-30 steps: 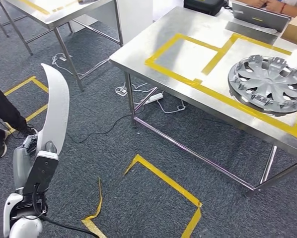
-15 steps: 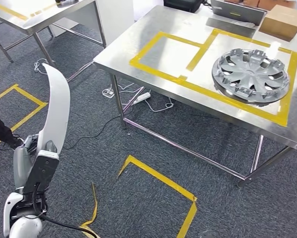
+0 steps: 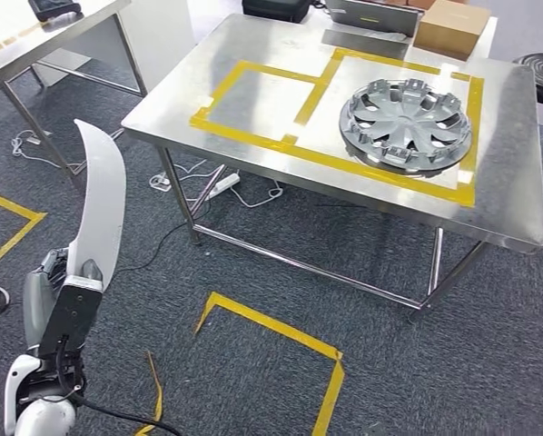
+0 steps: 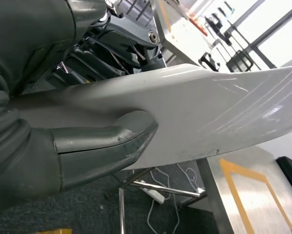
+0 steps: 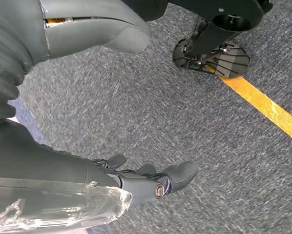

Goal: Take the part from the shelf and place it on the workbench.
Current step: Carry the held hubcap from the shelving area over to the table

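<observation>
One white part [image 3: 103, 202] in left robot hand [image 3: 53, 300]; one hubcap [image 3: 406, 123] on workbench [image 3: 269, 100].

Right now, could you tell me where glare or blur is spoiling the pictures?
Head view: sharp, with soft ceiling glare on the steel workbench beside the hubcap. Left wrist view: bright streaks of glare on the white part that the left hand holds, and the windows behind are blown out. Right wrist view: the carpet is smeared with motion blur, while the right hand stays fairly crisp.

Steel table [image 3: 516, 195] standing on grey carpet floor [image 3: 460, 363], carrying: yellow tape outline [image 3: 303, 154]; silver wheel cover [image 3: 406, 124] lying inside outline; cardboard box [image 3: 452, 27], laptop [image 3: 365, 13] sitting at far edge.
</observation>
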You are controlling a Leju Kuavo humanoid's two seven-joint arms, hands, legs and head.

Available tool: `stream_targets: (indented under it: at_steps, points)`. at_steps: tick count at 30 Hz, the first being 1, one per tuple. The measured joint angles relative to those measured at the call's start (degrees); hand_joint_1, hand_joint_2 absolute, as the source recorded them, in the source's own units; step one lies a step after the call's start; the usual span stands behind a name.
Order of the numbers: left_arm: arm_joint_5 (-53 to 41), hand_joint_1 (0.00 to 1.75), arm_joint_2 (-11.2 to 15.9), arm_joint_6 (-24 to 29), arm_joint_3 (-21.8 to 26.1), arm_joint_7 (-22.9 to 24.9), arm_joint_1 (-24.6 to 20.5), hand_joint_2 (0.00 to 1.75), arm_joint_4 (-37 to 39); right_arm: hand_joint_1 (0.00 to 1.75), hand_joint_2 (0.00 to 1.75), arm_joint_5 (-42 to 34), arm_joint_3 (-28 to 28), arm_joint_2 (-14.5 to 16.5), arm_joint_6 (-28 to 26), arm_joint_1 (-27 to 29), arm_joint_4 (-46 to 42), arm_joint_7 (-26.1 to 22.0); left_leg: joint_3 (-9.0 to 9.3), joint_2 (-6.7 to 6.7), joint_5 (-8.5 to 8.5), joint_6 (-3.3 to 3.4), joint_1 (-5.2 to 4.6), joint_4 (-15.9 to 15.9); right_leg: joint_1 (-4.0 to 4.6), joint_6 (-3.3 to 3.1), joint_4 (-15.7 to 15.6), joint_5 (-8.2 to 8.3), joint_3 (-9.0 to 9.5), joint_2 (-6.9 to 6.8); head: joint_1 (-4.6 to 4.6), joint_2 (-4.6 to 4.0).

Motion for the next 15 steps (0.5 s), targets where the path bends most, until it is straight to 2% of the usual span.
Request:
stream_targets:
  at_steps: [2,4,6,7,8,9,10,12,13,14,15]
  points:
    - [0.1,1.75,-0.1,-0.1,0.1,0.0,0.0,1.75,0.0,0.00,1.75,0.0,0.0,0.0,0.0,0.3,0.0,0.0,0.02,0.54,0.08,0.71,-0.11,-0.4,-0.14,0.69,-0.2,0.24,-0.35,0.50,-0.01,0.00]
    - [0.1,1.75,-0.2,-0.1,0.1,0.0,-0.1,1.75,-0.1,0.00,1.75,0.0,0.0,0.0,0.0,0.5,0.0,0.0,0.10,1.42,0.30,1.56,-0.03,-0.6,-0.11,1.26,1.4,-0.86,-1.32,-1.13,0.28,0.00]
    - [0.2,1.75,-0.3,-0.1,0.2,0.0,0.0,1.75,-0.1,0.00,1.75,0.0,0.0,0.0,0.0,0.3,0.0,0.0,0.14,2.38,0.30,2.08,-0.03,-0.7,0.01,1.67,7.5,-4.20,-4.15,-3.71,0.62,0.00]
    - [0.3,1.75,-0.3,-0.2,0.2,-0.1,0.1,1.75,-0.1,0.00,1.75,0.0,0.0,0.0,0.0,0.2,0.0,0.0,0.13,2.88,0.26,2.19,-0.09,-0.7,-0.02,1.82,11.5,-6.05,-6.00,-4.38,0.69,0.00]
    - [0.6,1.75,-0.4,-0.3,0.2,-0.2,0.1,1.75,-0.1,0.00,1.75,0.0,0.0,0.0,0.0,0.2,0.0,0.0,0.15,3.39,0.22,2.24,-0.15,-0.7,-0.03,1.91,14.7,-7.24,-7.49,-4.67,0.67,0.00]
    - [1.1,1.75,-0.4,-0.5,0.2,-0.3,0.2,1.75,-0.1,0.00,1.75,0.0,0.0,0.0,0.0,0.2,0.0,0.0,0.18,3.88,0.18,2.26,-0.18,-0.7,-0.04,1.95,16.2,-7.39,-8.11,-4.78,0.69,0.00]
    - [1.7,1.75,-0.5,-0.8,0.2,-0.6,0.2,1.75,-0.1,0.00,1.75,0.1,0.0,0.0,0.0,0.3,0.0,0.0,0.26,4.32,0.12,2.25,-0.20,-0.7,-0.04,1.93,15.3,-6.41,-7.55,-4.89,0.68,0.00]
    - [2.9,1.75,-0.7,-1.4,0.3,-1.3,0.2,1.75,-0.1,0.00,1.75,0.1,0.0,0.0,0.0,0.3,0.0,0.1,0.57,5.08,-0.09,2.02,-0.24,-0.6,-0.01,1.76,7.9,-2.76,-3.61,-5.98,0.70,0.00]
    - [3.3,1.75,-0.7,-1.6,0.3,-1.6,0.2,1.75,-0.2,0.00,1.75,0.2,0.0,0.0,0.0,0.2,0.0,0.0,0.70,5.40,-0.25,1.79,-0.38,-0.5,0.14,1.59,4.1,-1.52,-1.42,-6.79,0.71,0.00]
    - [3.7,1.75,-0.7,-1.8,0.4,-1.8,0.2,1.75,-0.2,0.00,1.75,0.2,0.0,0.0,0.0,0.1,0.0,0.0,0.79,5.67,-0.35,1.53,-0.54,-0.5,0.26,1.37,1.5,-0.87,0.04,-7.44,0.66,0.00]
    - [3.9,1.75,-0.7,-2.0,0.4,-2.1,0.2,1.75,-0.2,0.00,1.75,0.2,0.0,0.0,0.0,0.0,0.0,0.0,0.84,5.94,-0.38,1.28,-0.70,-0.5,0.39,1.12,0.2,-0.79,0.70,-7.78,0.62,0.00]
